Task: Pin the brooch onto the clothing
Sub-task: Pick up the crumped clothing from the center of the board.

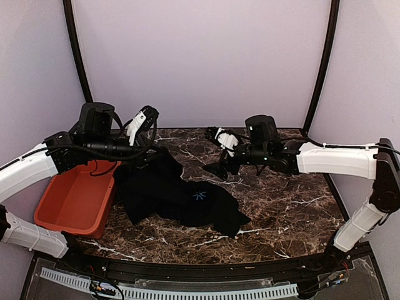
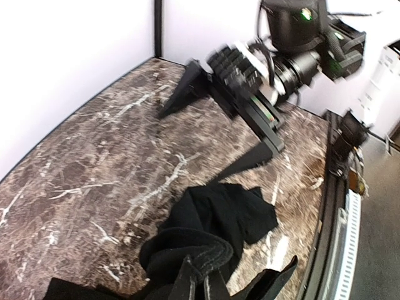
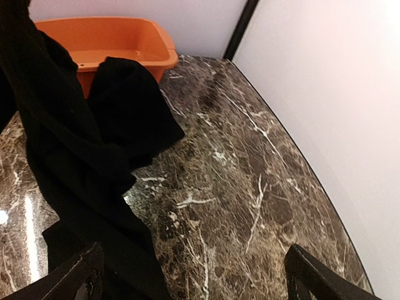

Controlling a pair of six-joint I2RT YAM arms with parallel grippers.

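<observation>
The left claw (image 2: 199, 280) is clenched on a bunched fold of the black T-shirt (image 1: 181, 197); the right claw (image 3: 194, 255) hangs spread wide above the marble tabletop (image 1: 281, 206).

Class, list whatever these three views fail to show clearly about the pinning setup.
- Brooch: seen in no view; perhaps hidden in folds of the clothing, or too small.
- Left gripper fingertips: left wrist view, buried in fabric and cut by the bottom edge.
- Right gripper: left wrist view, blurred.
- Orange bin far end: top view, covered by the left arm.
</observation>
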